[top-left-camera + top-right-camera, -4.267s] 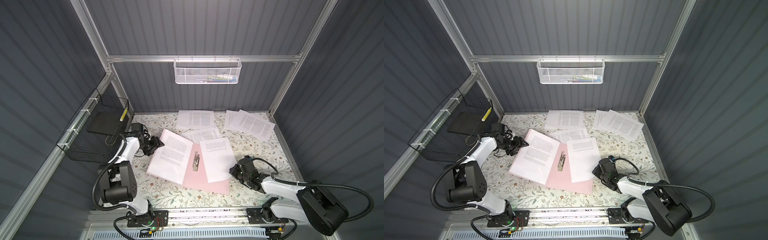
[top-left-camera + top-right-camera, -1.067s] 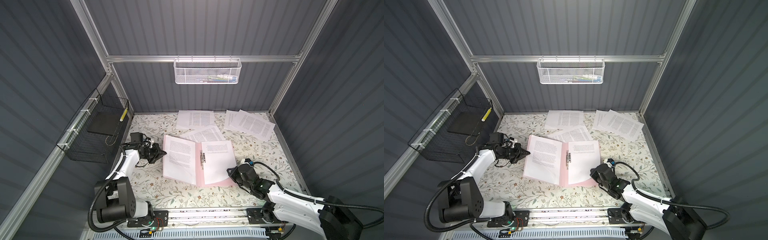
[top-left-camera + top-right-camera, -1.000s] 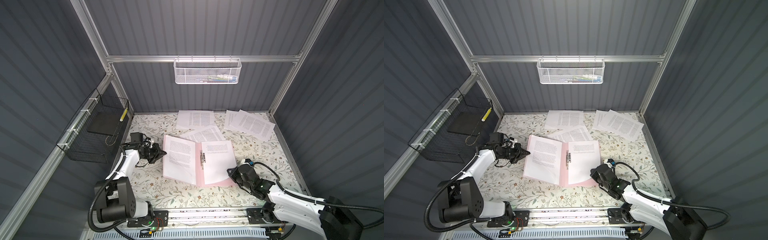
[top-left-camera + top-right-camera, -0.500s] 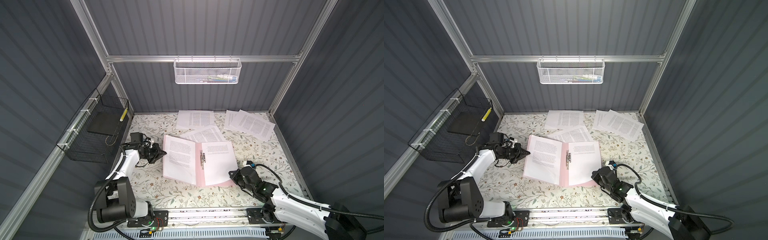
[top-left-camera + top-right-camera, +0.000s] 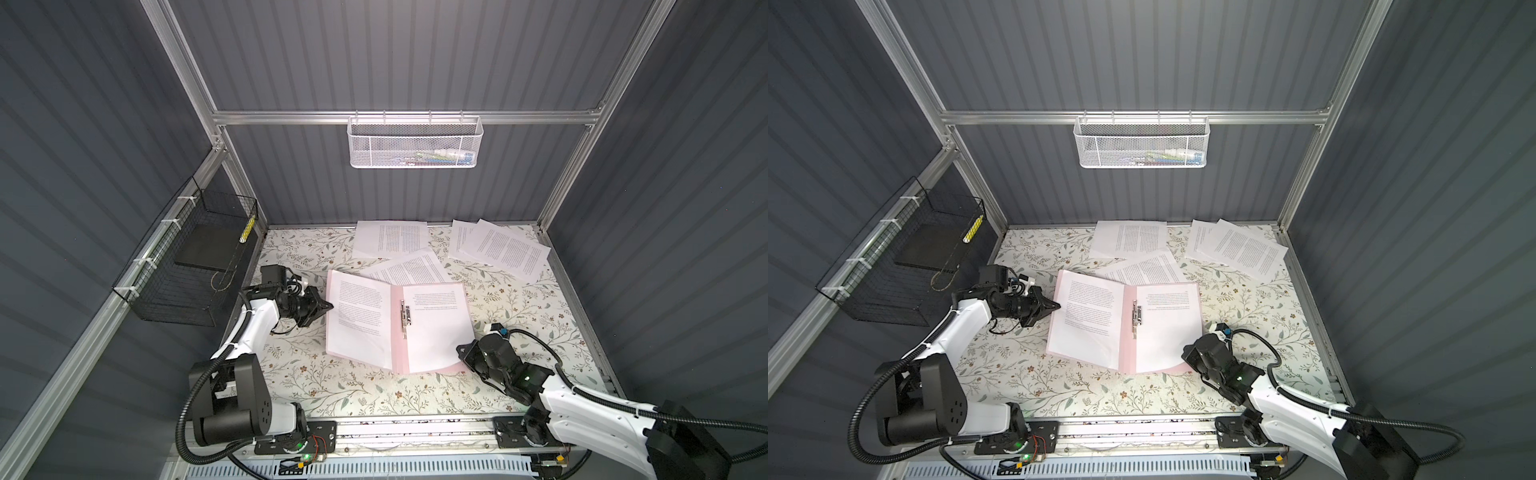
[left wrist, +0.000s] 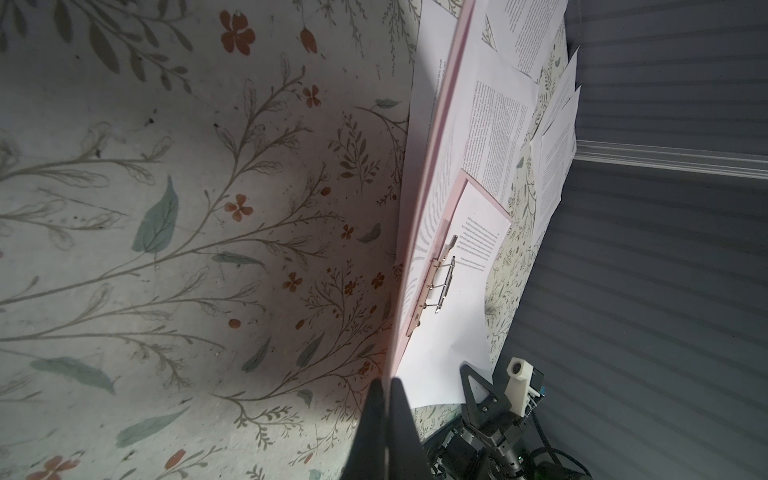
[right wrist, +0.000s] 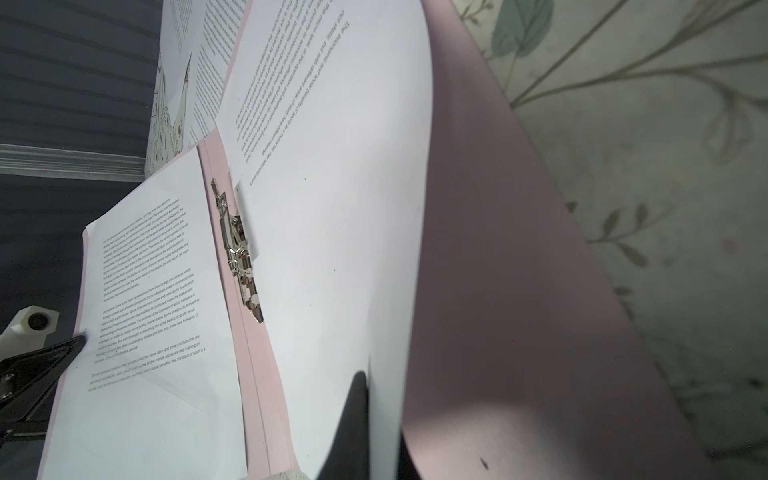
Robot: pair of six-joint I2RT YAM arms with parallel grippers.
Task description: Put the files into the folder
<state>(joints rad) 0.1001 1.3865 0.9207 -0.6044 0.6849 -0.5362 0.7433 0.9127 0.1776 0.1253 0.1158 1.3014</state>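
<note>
The pink folder (image 5: 397, 332) (image 5: 1127, 332) lies open mid-table, its metal clip (image 5: 404, 316) on the spine. One file (image 5: 359, 316) lies on its left cover and another file (image 5: 436, 324) on its right cover. My left gripper (image 5: 330, 306) (image 6: 384, 382) is shut on the left cover's outer edge (image 6: 401, 332). At the near right corner my right gripper (image 5: 460, 348) (image 7: 380, 382) is shut on the right file (image 7: 353, 208), with the pink cover (image 7: 519, 291) flat beneath it. Four loose files (image 5: 390, 243) (image 5: 503, 251) (image 5: 409, 268) lie behind.
A black wire basket (image 5: 166, 291) holding a black slab (image 5: 203, 251) hangs on the left wall. A white mesh basket (image 5: 413, 143) hangs on the back rail. Bare floral tablecloth (image 5: 353, 390) shows in front of the folder.
My right gripper has drawn back slightly toward the front edge with the right file's corner, and that sheet now lies straighter. The left gripper has moved and shut on the left cover.
</note>
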